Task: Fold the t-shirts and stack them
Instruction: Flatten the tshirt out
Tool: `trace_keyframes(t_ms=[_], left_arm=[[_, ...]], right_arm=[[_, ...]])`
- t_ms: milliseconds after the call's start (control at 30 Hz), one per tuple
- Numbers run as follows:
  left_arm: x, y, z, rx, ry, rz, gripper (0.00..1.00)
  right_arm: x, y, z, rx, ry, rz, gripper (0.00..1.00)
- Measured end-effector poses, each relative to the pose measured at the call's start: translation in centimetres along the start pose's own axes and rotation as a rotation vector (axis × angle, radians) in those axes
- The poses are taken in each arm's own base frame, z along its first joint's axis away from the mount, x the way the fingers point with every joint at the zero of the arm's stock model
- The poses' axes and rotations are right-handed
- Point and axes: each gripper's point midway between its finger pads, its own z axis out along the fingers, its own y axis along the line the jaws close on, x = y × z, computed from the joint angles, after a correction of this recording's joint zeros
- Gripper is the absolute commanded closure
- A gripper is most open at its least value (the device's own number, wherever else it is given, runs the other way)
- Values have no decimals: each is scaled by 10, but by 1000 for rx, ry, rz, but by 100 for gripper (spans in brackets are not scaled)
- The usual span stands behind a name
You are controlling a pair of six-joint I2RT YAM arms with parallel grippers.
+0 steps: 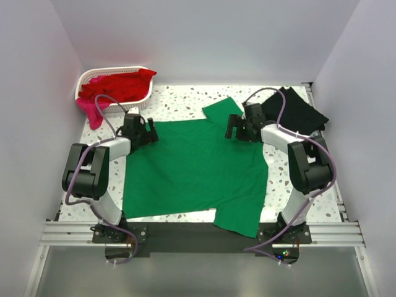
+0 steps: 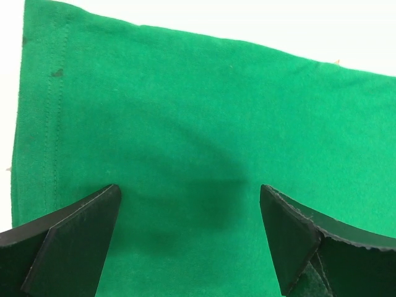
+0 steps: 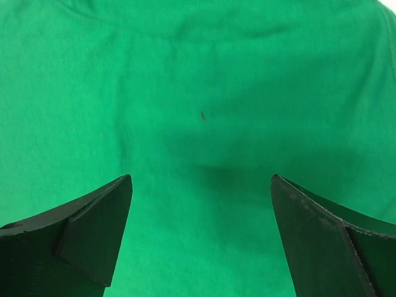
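We've got the green t-shirt (image 1: 195, 170) spread flat across the middle of the table (image 1: 179, 106), one sleeve at the near edge and the other pointing to the far edge. Our left gripper (image 1: 147, 131) hangs wide open over its far left corner and our right gripper (image 1: 235, 127), just as wide, hangs by the far sleeve, neither holding anything. The black t-shirt (image 1: 300, 111) lies folded at the far right corner, with the red t-shirt (image 1: 120, 86) in the white basket (image 1: 146, 98) at the far left corner and the pink t-shirt (image 1: 93, 114) spilling over its rim.
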Motion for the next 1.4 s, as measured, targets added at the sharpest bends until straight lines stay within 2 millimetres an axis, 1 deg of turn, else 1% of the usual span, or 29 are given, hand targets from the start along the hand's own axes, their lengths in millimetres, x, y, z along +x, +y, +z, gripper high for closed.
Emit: trace_keyframes(t_ms=[133, 300, 567, 833, 1033, 1233, 1333, 1400], left_arm=[[-7, 3, 6, -10, -8, -9, 0], [-17, 2, 16, -19, -16, -17, 0], [-32, 2, 30, -42, -31, -18, 0], [-43, 2, 40, -65, -46, -15, 0], [-50, 1, 42, -69, -57, -8, 0], [-55, 0, 39, -68, -64, 0, 0], [-55, 0, 25, -63, -78, 0, 0], [-56, -1, 13, -54, -94, 0, 0]], right_arm=[[-8, 2, 14, 5, 4, 0, 4], [-13, 1, 31, 25, 29, 2, 4], [-33, 7, 48, 35, 29, 1, 3], [-61, 13, 70, 47, 11, 0, 3], [-81, 16, 83, 49, 4, 3, 3], [-84, 18, 82, 34, 19, -23, 3], [-84, 19, 76, 27, 21, -37, 3], [-81, 19, 63, 20, 19, -44, 3]])
